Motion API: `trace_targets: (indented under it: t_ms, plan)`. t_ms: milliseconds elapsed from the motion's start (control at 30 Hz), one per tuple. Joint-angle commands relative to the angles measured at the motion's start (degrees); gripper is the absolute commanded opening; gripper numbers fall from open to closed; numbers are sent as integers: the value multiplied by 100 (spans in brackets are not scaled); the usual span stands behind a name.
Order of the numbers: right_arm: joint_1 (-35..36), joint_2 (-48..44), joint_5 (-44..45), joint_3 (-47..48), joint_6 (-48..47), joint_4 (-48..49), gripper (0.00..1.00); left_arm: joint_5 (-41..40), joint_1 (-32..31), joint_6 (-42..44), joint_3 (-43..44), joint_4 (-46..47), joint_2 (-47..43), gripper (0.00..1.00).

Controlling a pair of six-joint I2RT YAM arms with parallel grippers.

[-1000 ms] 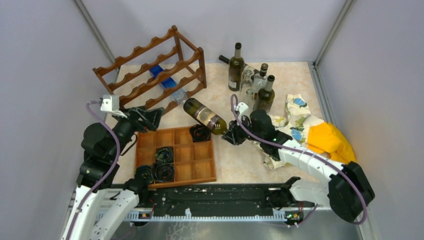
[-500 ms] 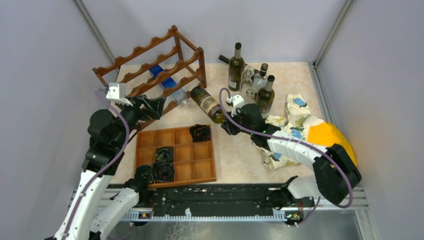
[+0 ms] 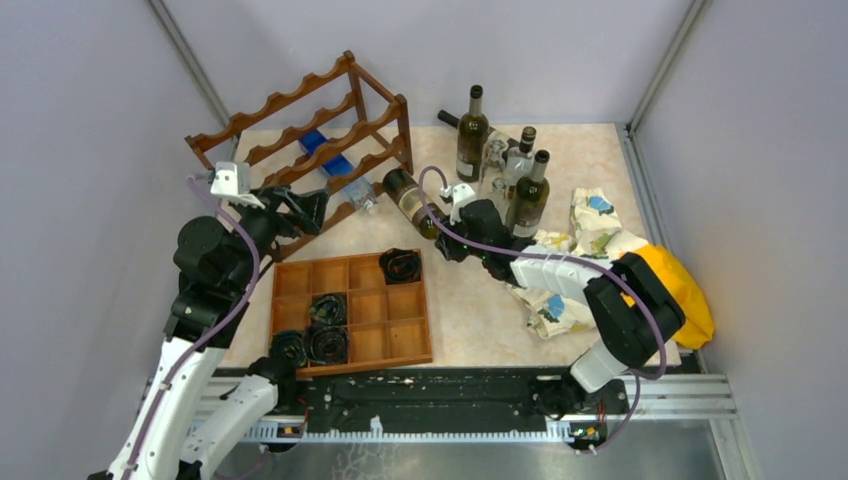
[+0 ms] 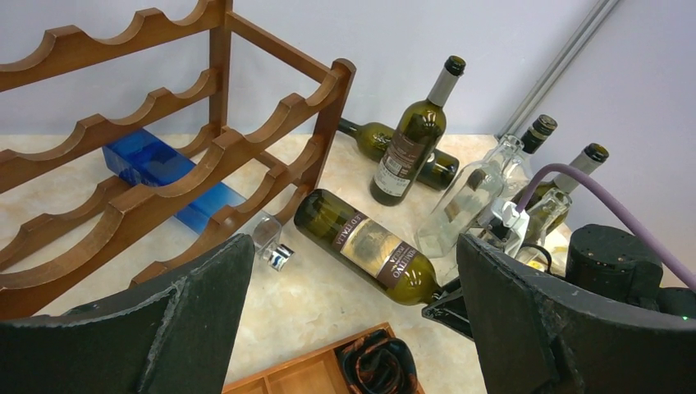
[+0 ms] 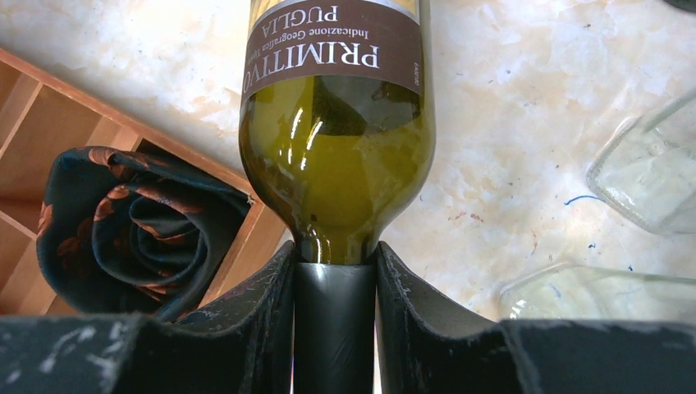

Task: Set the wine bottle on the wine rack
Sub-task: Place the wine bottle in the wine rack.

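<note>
Right wrist view: right gripper (image 5: 335,283) closed to a narrow gap on the neck of the bottle (image 5: 336,139), one finger (image 5: 246,316) pressed on each side just below the shoulder. The body runs straight away from the fingers, label readable, base out of frame. To the left, a tray (image 5: 33,139) corner holding a rolled dark cloth (image 5: 139,226). Top view: a second ago the bottle hung over the tray's far edge. It has since travelled away and now lies low and nearly level just off the right end of the rack (image 3: 300,140), base leading. It is close to the lower rails but not yet in a scallop; whether it touches the table (image 3: 470,310) cannot be told. Judgement: transport mostly done; what remains is raising the base to a cradle, lining it up and sliding it in. Left gripper (image 3: 300,210) is still at the rack's front rail, fingers (image 4: 189,320) spread wide, holding nothing. The left wrist view shows the bottle beyond and between them, well apart from both. Far: blue box (image 4: 164,176) under the rack; standing bottles (image 3: 472,135) at the back, near the right arm (image 3: 560,278), likely a knock risk.
</note>
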Motion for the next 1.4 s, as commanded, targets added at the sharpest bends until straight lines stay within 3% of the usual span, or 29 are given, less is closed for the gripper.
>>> trace_targets:
  t_ms: [0, 867, 1367]
  plan:
    - [68, 38, 62, 595, 106, 1276, 0, -69, 42, 186, 168, 276, 116, 98]
    - [-45, 1424, -354, 1466, -72, 1994, 0, -294, 37, 587, 439, 460, 628, 98]
    - [-391, 2304, -1097, 2305, -348, 2079, 0, -179, 37, 618, 603, 595, 980, 98]
